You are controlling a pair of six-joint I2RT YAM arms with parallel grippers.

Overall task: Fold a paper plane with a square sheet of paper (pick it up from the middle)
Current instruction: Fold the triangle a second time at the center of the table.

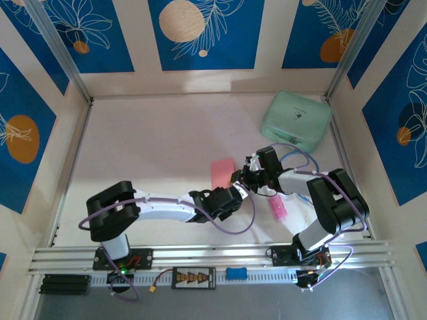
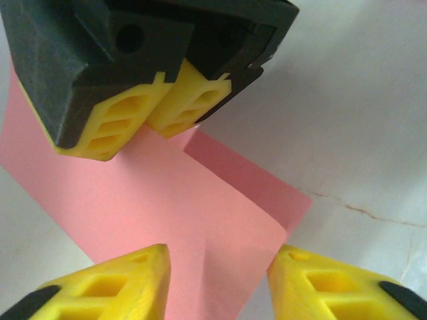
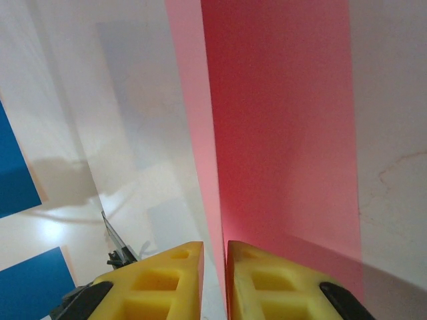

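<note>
Pink paper (image 1: 223,172) on the counter (image 1: 153,147), left of the green case (image 1: 296,121): right jaws sit slightly open around its edge, left jaws stand apart astride it.

Mint-green case (image 1: 296,120) far right on white counter (image 1: 153,147); bright-pink stick object (image 1: 277,207) nearer, right side; blue leaf-print wall panels (image 1: 203,33).

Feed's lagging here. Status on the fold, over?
Right pincer slightly open at edge of square sheet of paper. Left pincer open over it. Sheet partly folded. Pink stick and green case stand apart.
</note>
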